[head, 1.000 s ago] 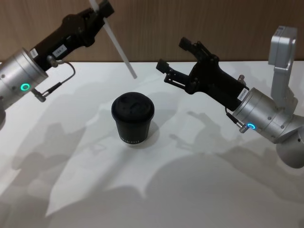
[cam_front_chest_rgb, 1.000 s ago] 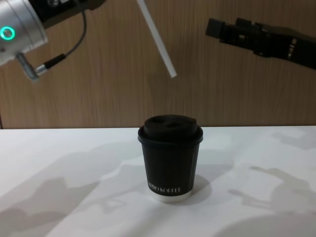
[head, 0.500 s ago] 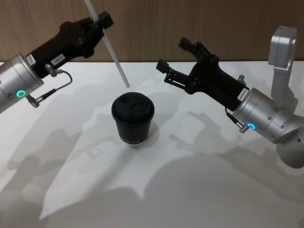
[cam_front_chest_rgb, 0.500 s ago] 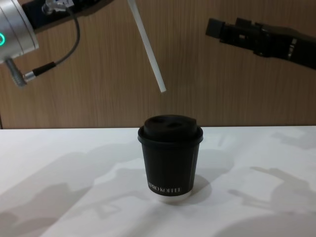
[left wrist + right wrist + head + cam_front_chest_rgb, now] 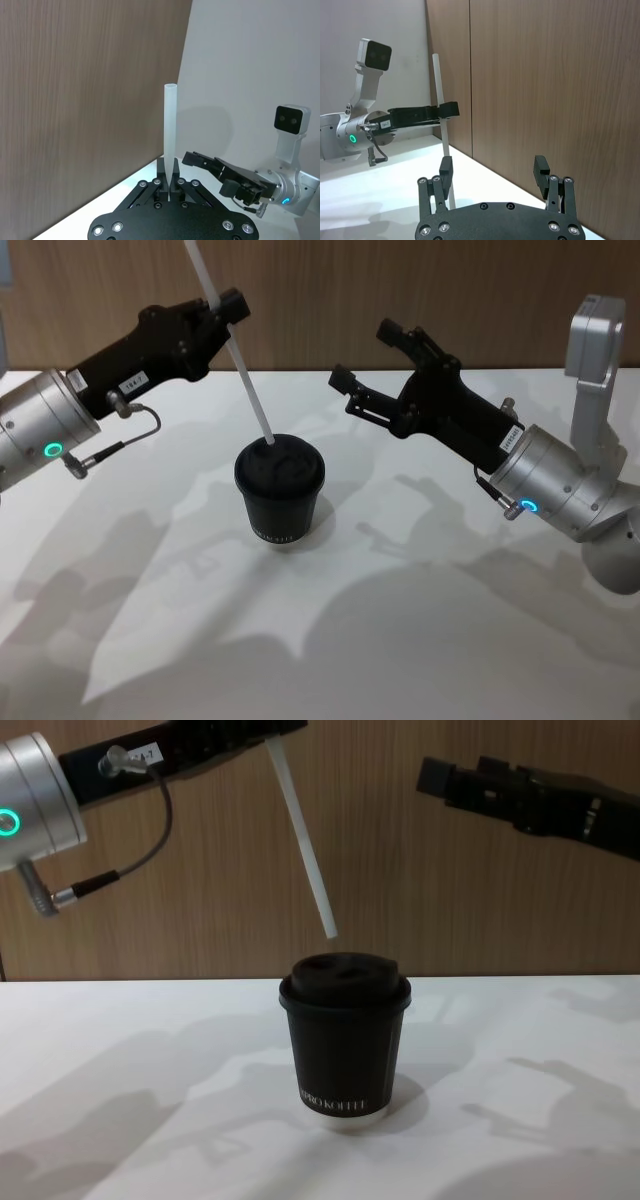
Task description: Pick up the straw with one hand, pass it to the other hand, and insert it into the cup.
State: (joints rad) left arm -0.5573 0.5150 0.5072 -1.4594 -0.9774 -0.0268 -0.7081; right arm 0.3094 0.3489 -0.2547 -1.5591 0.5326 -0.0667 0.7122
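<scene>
The white straw [image 5: 245,380] slants down from my left gripper [image 5: 222,310], which carries a white label and is shut on the straw's upper part. In the chest view the straw [image 5: 302,840] ends a little above the domed lid of the black cup [image 5: 345,1040], towards its left side. The cup [image 5: 280,490] stands upright on the white table [image 5: 400,620]. My right gripper [image 5: 362,355] hangs open and holds nothing, up in the air to the right of the cup. In the left wrist view the fingers [image 5: 161,172] pinch the straw [image 5: 170,125].
A wooden wall [image 5: 400,290] closes off the far side of the table. The right wrist view shows my right gripper [image 5: 493,170] open, with the left gripper [image 5: 445,111] and the straw [image 5: 441,125] farther off.
My left gripper has come down and towards the cup with the straw, bringing the straw's lower tip from well above and behind the lid to just over it. The right arm has not moved.
</scene>
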